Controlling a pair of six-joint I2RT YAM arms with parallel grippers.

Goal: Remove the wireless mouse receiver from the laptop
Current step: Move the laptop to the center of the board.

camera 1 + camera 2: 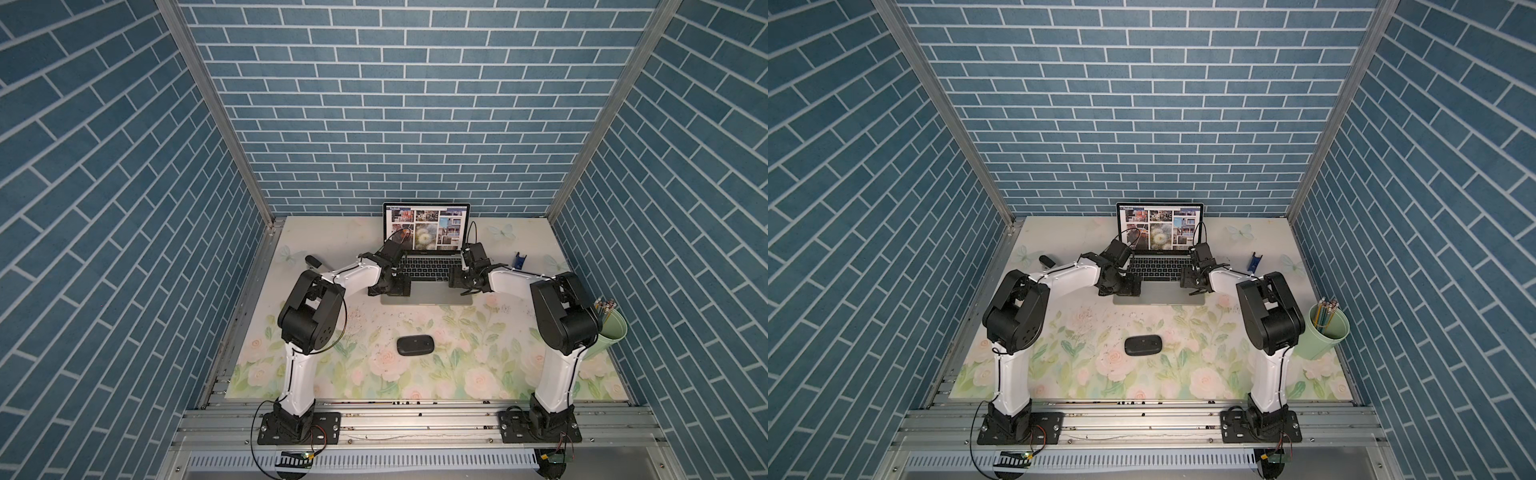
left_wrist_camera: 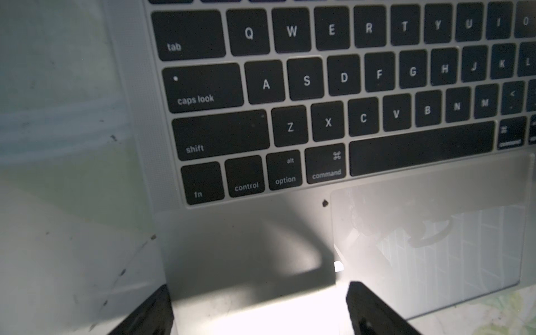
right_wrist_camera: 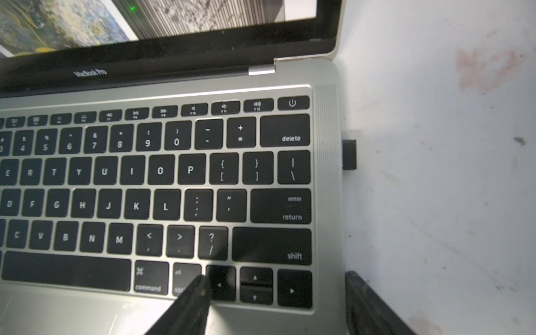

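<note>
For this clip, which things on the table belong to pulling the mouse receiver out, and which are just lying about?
Part of the job:
laptop
wireless mouse receiver, plugged into its side

Lying about:
black mouse
blue plastic piece
green pencil cup
small black object

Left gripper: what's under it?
The laptop's bare palm rest beside the trackpad, between the open left gripper's fingers. The patches directly beneath each finger are covered; contact can't be told.
</note>
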